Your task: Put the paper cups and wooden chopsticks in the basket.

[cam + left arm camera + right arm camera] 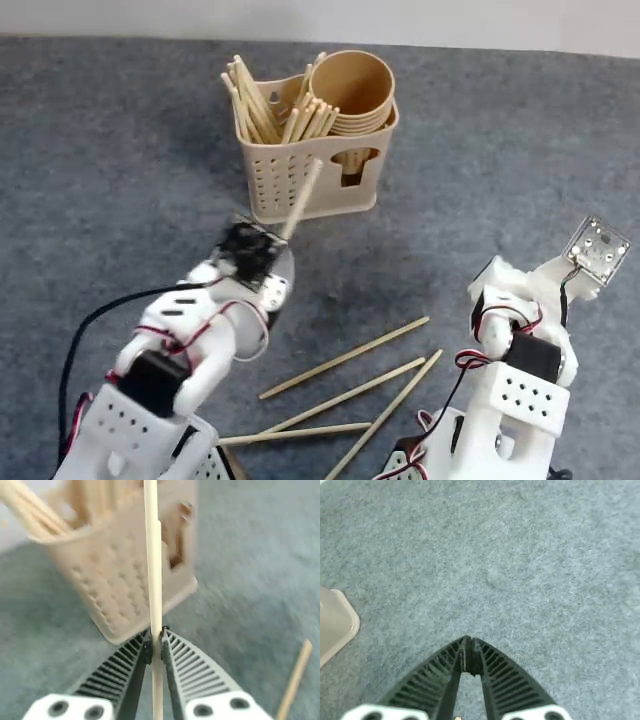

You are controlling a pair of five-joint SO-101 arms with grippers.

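Here, my left gripper (156, 635) pinches two chopsticks (152, 555) between its jaws, the sticks running ahead of the tips across the wall of the basket (100, 575) just beyond, which holds stacked cups (352, 85), while my right gripper (468, 652) hangs with jaws pressed together on nothing above the carpet (520, 555).

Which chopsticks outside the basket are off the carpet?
The two chopsticks gripped in the left claw, by the basket; the other four lie flat on the carpet.
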